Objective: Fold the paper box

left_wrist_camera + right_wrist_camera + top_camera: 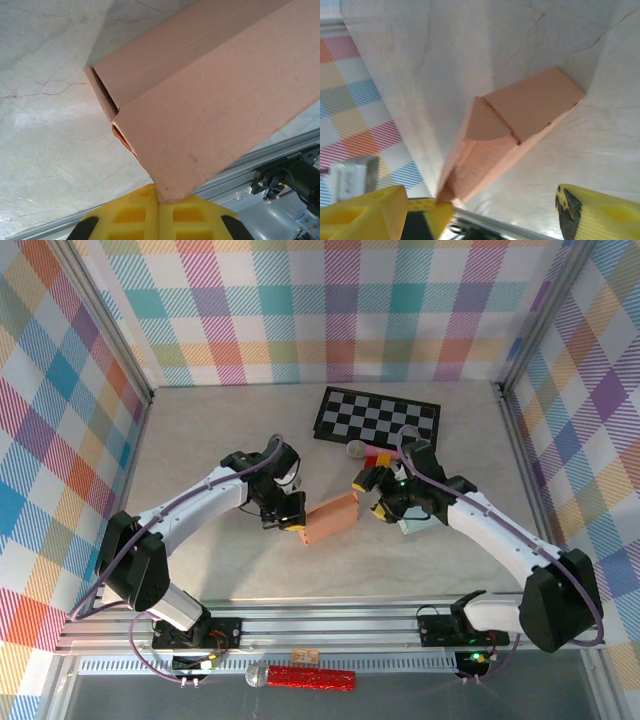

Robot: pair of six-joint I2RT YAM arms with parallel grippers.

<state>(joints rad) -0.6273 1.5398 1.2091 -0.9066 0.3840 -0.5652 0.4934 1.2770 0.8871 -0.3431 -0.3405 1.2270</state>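
Note:
The salmon-brown paper box [332, 517] lies mid-table as a long folded tube, its left end lifted. My left gripper [291, 521] is shut on that end's lower corner. In the left wrist view the yellow fingers [131, 216] pinch the corner of the box [210, 115], and a side flap stands slightly apart at the end. My right gripper [374, 496] is open just off the box's right end. The right wrist view looks along the box [520, 120] at its rounded tuck flap, with the open gripper [480, 207] short of it and touching nothing.
A black-and-white checkerboard [378, 417] lies behind the box, with a toy microphone and a red-and-yellow block [376, 456] in front of it. A pale item [411, 526] sits under the right wrist. A red glitter strip [310, 678] rests on the front rail.

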